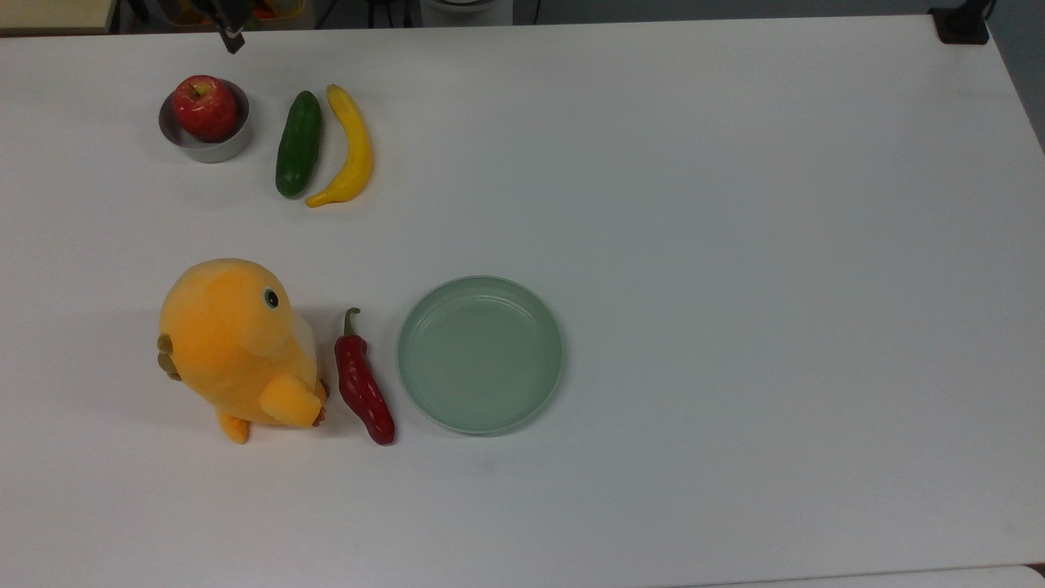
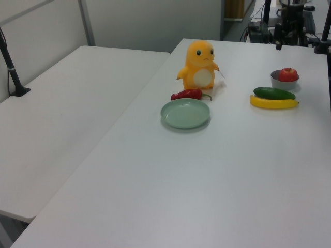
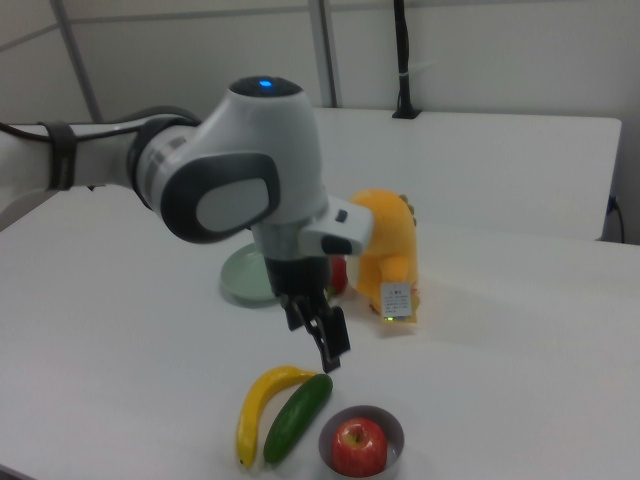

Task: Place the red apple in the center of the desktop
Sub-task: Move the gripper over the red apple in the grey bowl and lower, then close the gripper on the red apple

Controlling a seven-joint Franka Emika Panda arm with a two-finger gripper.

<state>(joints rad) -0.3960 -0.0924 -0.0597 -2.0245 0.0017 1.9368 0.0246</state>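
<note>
One glossy red apple (image 1: 205,106), one small metal bowl (image 1: 214,147), one dark green cucumber (image 1: 299,144), one yellow banana (image 1: 349,149), one long red chili pepper (image 1: 364,385), one round pale-green plate (image 1: 480,354), one orange plush toy (image 1: 235,346).

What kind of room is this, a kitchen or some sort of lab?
Most likely a robotics lab or test room, not a kitchen. A robot arm hangs over a plain white desktop laid out with props: a red apple in a metal bowl and a plush toy.

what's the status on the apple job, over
Claw in the air above the fruit, holding nothing. Red apple sits in the small metal bowl, not yet on the open desktop. Cucumber and banana lie beside the bowl.
</note>
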